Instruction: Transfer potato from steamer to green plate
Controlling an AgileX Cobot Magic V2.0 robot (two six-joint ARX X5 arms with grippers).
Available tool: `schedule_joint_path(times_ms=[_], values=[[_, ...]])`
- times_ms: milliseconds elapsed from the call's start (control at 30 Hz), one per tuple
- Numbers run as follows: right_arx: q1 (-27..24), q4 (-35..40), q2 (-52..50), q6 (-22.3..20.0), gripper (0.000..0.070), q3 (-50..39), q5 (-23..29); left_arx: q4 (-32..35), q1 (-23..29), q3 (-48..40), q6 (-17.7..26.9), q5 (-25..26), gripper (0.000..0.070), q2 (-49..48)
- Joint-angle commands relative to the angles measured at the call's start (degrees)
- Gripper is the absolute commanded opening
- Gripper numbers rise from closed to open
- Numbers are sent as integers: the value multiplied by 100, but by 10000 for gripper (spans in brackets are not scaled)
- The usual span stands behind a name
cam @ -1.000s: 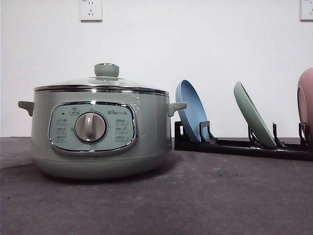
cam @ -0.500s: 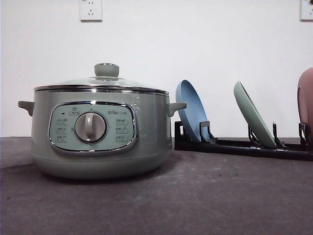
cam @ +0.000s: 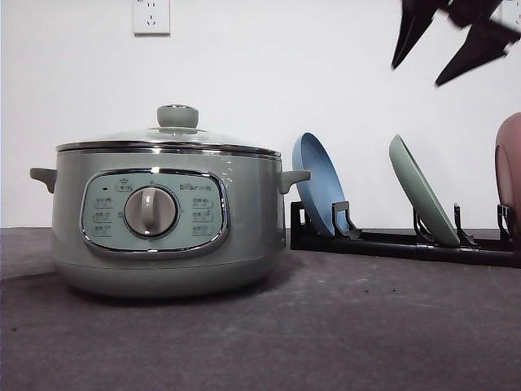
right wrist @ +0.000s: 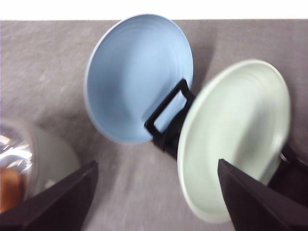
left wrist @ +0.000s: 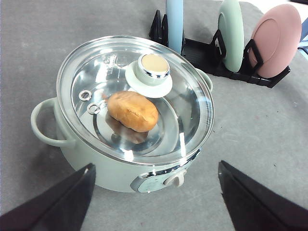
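The pale-green steamer (cam: pixel 163 220) stands on the left of the table with its glass lid (left wrist: pixel 91 72) on. Through the lid I see the orange-brown potato (left wrist: pixel 133 111) lying inside, beside the lid knob (left wrist: pixel 153 67). My left gripper (left wrist: pixel 154 202) hovers above the steamer's front, open and holding nothing. The green plate (cam: pixel 423 191) leans upright in a black rack (cam: pixel 391 243) to the right. My right gripper (cam: pixel 417 73) hangs high above the rack, open, and looks down on the green plate (right wrist: pixel 236 134).
A blue plate (cam: pixel 317 183) stands in the rack left of the green one, and a pink dish (cam: pixel 509 163) stands at the right edge. The dark grey tabletop (cam: pixel 366 326) lies bare in front of the rack.
The right gripper's dark fingers have come into the top right of the front view, above the rack. The steamer and the plates have not moved.
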Motion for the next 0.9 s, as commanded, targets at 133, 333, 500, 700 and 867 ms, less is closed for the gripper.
schedule_joint_path(times_ms=[133,333,500,700,867], values=[[85,486,650,199,479,138,43,61,-14,129,28,12,519,28],[136,767,1104,235,469,138,184,55,-14,129,28,12,519,28],[159,833,1355,233,401,136,185,45,-14,129,28,12,519,28],[164,849,1440,233,177,136,219,44,-14,129,28,12,519,28],[164,847,1438,238,21,136,331,44,-14,129,31,12,519,28]])
